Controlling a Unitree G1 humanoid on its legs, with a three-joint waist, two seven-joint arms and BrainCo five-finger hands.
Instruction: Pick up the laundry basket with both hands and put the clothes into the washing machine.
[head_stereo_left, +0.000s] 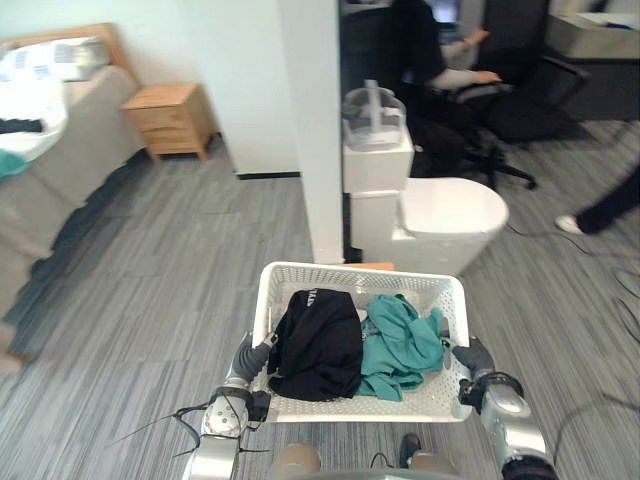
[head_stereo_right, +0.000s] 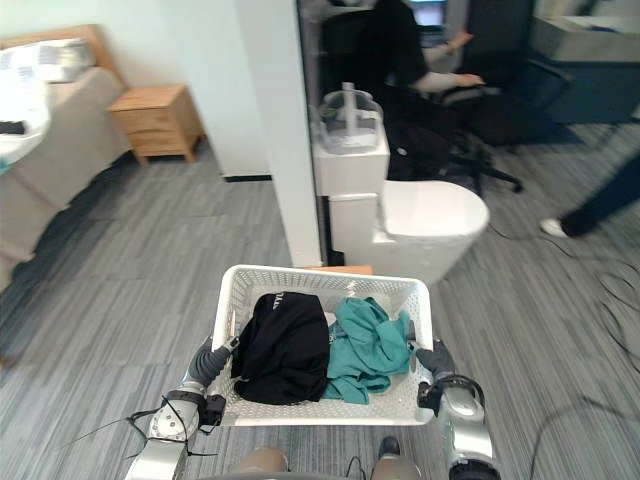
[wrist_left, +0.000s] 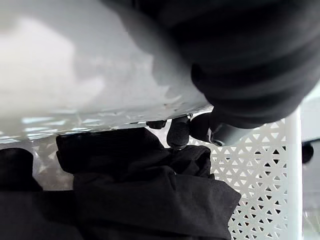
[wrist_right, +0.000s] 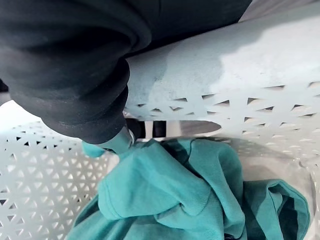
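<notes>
A white lattice laundry basket hangs just in front of me, held up off the grey floor. Inside it, a black garment lies on the left and a teal garment on the right. My left hand grips the basket's left side and my right hand grips its right side. In the left wrist view, dark-tipped fingers curl under the rim over the black garment. The right wrist view has my fingers hooked below the rim above the teal garment.
A white pillar stands straight ahead, with a white toilet to its right and a clear container on the tank. A wooden nightstand and a bed are far left. A person sits at the back; another person's shoe shows right.
</notes>
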